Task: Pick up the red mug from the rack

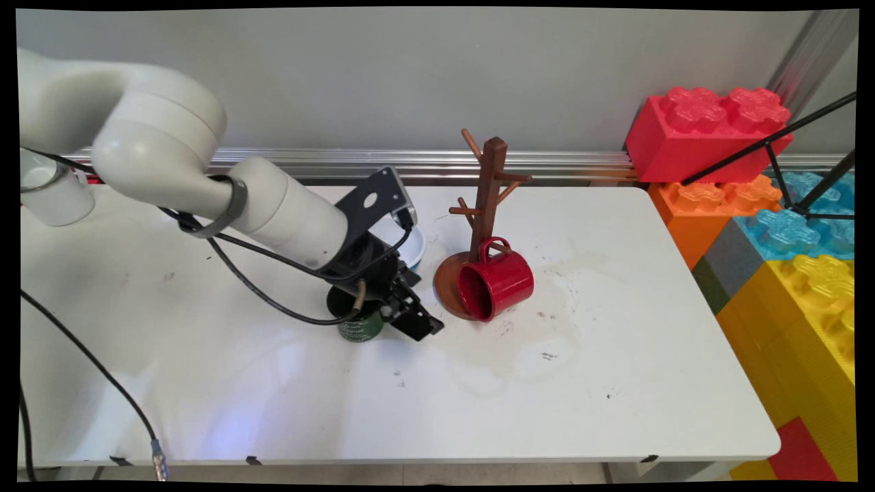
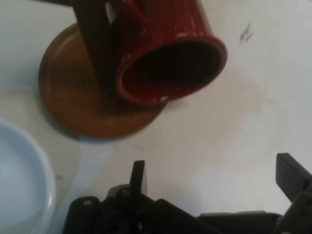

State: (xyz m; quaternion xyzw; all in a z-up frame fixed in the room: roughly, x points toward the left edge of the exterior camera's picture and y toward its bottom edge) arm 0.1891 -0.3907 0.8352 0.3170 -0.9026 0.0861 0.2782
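My black gripper (image 1: 412, 316) hangs low over the white table (image 1: 615, 355), just left of a brown wooden mug tree (image 1: 489, 198). In the hand view the gripper (image 2: 214, 178) is open, its fingers (image 2: 138, 176) wide apart over bare table with nothing between them. A red mug (image 1: 496, 283) hangs by its handle from a low peg of the tree, its mouth (image 2: 170, 66) turned toward the hand. A dark green cup (image 1: 361, 330) stands right beside the gripper, partly hidden by it. A pale blue bowl (image 1: 415, 250) sits behind the hand and shows as the bowl (image 2: 19, 183) at the hand view's left edge.
Large toy bricks in red (image 1: 704, 133), orange (image 1: 711, 205), blue and yellow (image 1: 806, 314) are stacked past the table's right edge. A black stand's legs (image 1: 779, 147) cross in front of them. Black cables (image 1: 102, 372) hang from the arm over the table's left side. Stains mark the table's middle.
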